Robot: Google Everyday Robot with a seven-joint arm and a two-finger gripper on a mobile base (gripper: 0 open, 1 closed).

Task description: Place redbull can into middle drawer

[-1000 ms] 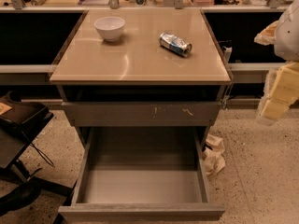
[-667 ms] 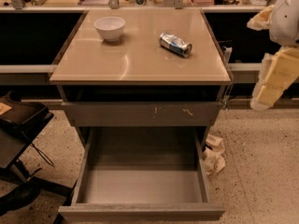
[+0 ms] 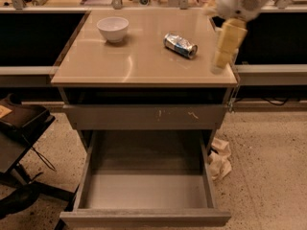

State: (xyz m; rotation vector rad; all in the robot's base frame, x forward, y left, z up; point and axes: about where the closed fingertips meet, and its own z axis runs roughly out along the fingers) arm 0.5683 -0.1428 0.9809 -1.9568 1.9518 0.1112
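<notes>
The redbull can [image 3: 180, 45] lies on its side on the beige table top [image 3: 129, 63], right of centre. The middle drawer [image 3: 146, 189] is pulled open below the table and its grey floor is bare. My gripper [image 3: 218, 67] hangs cream-coloured and blurred over the table's right edge, to the right of the can and slightly nearer the front, apart from it. Nothing shows in the gripper.
A white bowl [image 3: 112, 28] stands on the table's back left. A shut grey drawer front with white scratch marks [image 3: 144, 116] sits above the open drawer. Crumpled paper [image 3: 219, 158] lies on the floor at the right. A black chair [image 3: 19, 128] stands at the left.
My gripper has moved left, from beside the table's right side to over its right edge, closer to the can. The can, the bowl and the drawer have not moved.
</notes>
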